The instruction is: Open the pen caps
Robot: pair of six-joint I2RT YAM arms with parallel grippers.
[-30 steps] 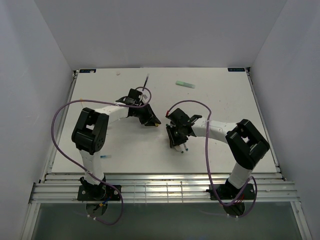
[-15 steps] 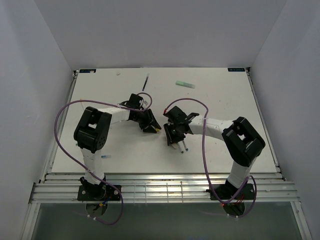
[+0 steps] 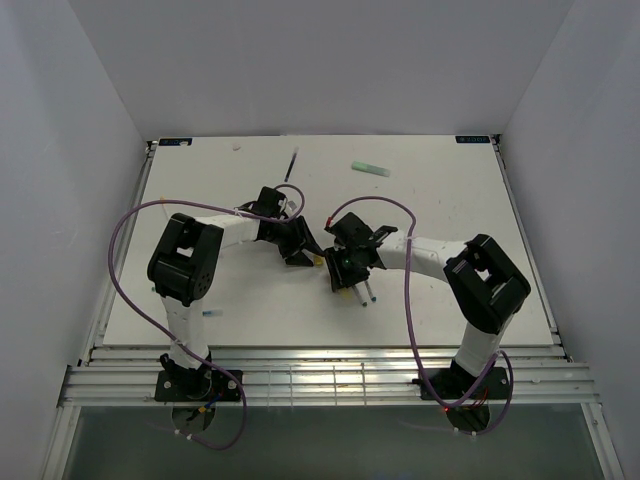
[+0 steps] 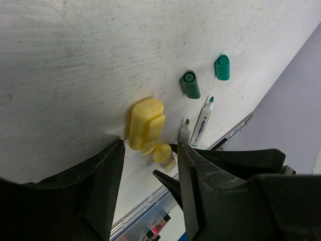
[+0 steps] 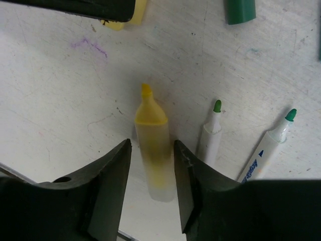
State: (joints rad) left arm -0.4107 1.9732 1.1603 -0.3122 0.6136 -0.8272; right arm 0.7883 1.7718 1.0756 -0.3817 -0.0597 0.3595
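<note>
The right gripper (image 5: pixel 152 145) straddles an uncapped yellow plastic highlighter barrel (image 5: pixel 154 160), jaws slightly loose. At its eleven o'clock the left gripper (image 4: pixel 149 146) stands wide around a chunky yellow plastic cap (image 4: pixel 145 123) on the white table (image 4: pixel 60 60). Beyond, toward two o'clock, lie a dark green and a teal tubular cap (image 4: pixel 190 84).

Yellow cap (image 4: pixel 146 124), dark green cap (image 4: pixel 190 84), teal cap (image 4: pixel 222 67). The highlighter barrel (image 5: pixel 154 150) is cloudy yellow. Both white pens (image 5: pixel 211 135) have green tips. A purple scribble (image 5: pixel 90 46) marks the white surface (image 5: pixel 60 100).
</note>
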